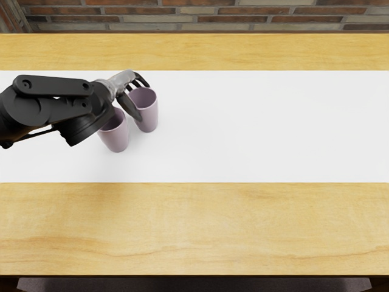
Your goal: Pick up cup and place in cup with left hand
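The left arm point(55, 100) reaches in from the left edge of the head view, its dark, jointed links running across the upper left part of the table point(213, 225). At its end, the left robot hand point(124, 87), light grey metal on the back and black elsewhere, is at the rim of the right-hand cup point(148, 115). Part of the hand overlaps the left side of that cup in the view, and another part lies by the far side of its rim. Whether the hand is clasping the cup or merely placed around it cannot be told from this angle, nor can contact between them be made out. The right-hand cup is light purple, with its mouth upward and its body narrowing toward the base. The left-hand cup point(115, 139), of the same colour and a similar shape, is upright just beside it, a little nearer the front edge of the table. Its mouth is partly covered by the arm and hand. The two cups are side by side, neither one inside the other, and white surface shows between their lower parts. Both are seen against a broad white strip point(255, 128) that crosses the pale wooden table from side to side. Beyond the table's far edge is a brick wall point(182, 18) in reddish brown and grey.
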`<state>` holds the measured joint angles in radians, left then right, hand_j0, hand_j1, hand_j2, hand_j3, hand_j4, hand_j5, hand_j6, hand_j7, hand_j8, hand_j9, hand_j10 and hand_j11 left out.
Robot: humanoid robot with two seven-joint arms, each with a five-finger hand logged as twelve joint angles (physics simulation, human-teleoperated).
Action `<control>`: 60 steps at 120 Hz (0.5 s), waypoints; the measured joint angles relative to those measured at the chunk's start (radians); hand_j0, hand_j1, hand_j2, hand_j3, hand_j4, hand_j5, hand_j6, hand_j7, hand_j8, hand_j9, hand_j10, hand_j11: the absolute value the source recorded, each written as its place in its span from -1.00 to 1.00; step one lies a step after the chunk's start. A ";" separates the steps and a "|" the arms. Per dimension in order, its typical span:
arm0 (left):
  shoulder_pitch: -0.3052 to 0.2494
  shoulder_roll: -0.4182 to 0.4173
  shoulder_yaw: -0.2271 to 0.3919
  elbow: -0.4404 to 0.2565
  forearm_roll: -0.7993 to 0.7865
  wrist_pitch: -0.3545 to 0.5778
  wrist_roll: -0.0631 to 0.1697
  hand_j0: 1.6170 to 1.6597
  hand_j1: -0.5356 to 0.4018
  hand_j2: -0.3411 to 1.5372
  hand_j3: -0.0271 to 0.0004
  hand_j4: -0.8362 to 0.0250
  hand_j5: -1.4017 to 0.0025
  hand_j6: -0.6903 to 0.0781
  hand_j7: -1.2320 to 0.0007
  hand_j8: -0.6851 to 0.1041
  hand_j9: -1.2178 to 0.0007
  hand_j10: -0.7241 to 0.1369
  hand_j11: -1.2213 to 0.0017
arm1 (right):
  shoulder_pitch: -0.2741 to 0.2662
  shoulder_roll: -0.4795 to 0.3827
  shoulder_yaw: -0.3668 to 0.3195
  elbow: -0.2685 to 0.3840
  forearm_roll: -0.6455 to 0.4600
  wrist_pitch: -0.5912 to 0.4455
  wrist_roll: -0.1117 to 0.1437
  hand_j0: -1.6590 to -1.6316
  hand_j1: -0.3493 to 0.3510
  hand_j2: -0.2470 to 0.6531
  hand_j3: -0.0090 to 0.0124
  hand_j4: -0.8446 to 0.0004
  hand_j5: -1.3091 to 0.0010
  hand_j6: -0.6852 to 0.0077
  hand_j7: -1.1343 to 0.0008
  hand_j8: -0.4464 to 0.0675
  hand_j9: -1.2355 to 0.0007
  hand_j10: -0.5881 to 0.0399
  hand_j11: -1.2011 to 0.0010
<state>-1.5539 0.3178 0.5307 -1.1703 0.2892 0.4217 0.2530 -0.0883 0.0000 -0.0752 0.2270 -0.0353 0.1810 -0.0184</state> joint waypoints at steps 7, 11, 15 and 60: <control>-0.002 0.000 -0.001 0.001 -0.002 0.000 0.000 0.92 -0.14 -0.50 0.97 -0.06 0.25 -0.14 0.13 -0.31 0.11 -0.30 0.12 | 0.000 0.000 0.000 0.000 0.000 0.000 0.000 -0.93 -0.95 -0.46 -0.16 0.96 0.97 0.94 0.96 0.68 0.97 0.83 0.97; -0.004 0.000 -0.003 0.002 -0.003 -0.001 0.000 0.91 -0.15 -0.48 0.97 -0.07 0.22 -0.13 0.10 -0.34 0.09 -0.33 0.09 | 0.000 0.000 0.000 0.000 0.000 0.000 0.000 -0.93 -0.95 -0.46 -0.16 0.96 0.97 0.94 0.96 0.68 0.97 0.83 0.97; -0.005 0.000 -0.004 0.002 -0.004 -0.001 0.000 0.89 -0.16 -0.48 0.97 -0.03 0.19 -0.10 0.06 -0.31 0.05 -0.35 0.05 | 0.000 0.000 0.000 0.000 0.000 0.000 0.000 -0.93 -0.95 -0.46 -0.16 0.96 0.97 0.94 0.96 0.68 0.97 0.83 0.97; -0.039 0.054 -0.028 -0.043 -0.010 -0.013 0.002 0.75 -0.27 -0.45 0.97 0.29 -0.03 0.22 -0.15 -0.02 -0.17 -0.51 -0.17 | -0.001 0.000 0.000 0.000 0.000 0.000 0.000 -0.93 -0.95 -0.46 -0.16 0.96 0.97 0.94 0.96 0.68 0.97 0.83 0.97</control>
<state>-1.5930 0.3716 0.5030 -1.2135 0.2791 0.4086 0.2548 -0.0889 0.0000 -0.0752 0.2270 -0.0353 0.1810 -0.0184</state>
